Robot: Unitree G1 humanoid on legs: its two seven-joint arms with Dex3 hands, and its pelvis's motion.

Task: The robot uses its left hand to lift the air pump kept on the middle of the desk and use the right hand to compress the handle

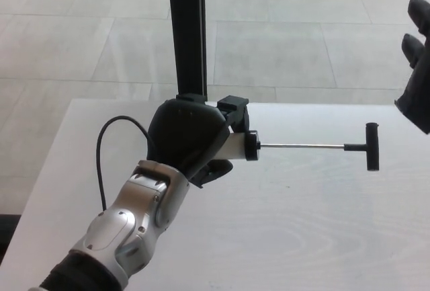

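Note:
My left hand is shut on the air pump's white barrel, holding it sideways above the white desk. The thin metal rod sticks out to the right, fully drawn out, and ends in a black T-handle. A black hose loops from behind the hand down past my forearm. My right hand shows only partly at the right edge, fingers apart, well above and to the right of the handle, touching nothing.
A black upright post stands behind the desk's far edge, just behind my left hand. Beyond the desk lies a pale tiled floor.

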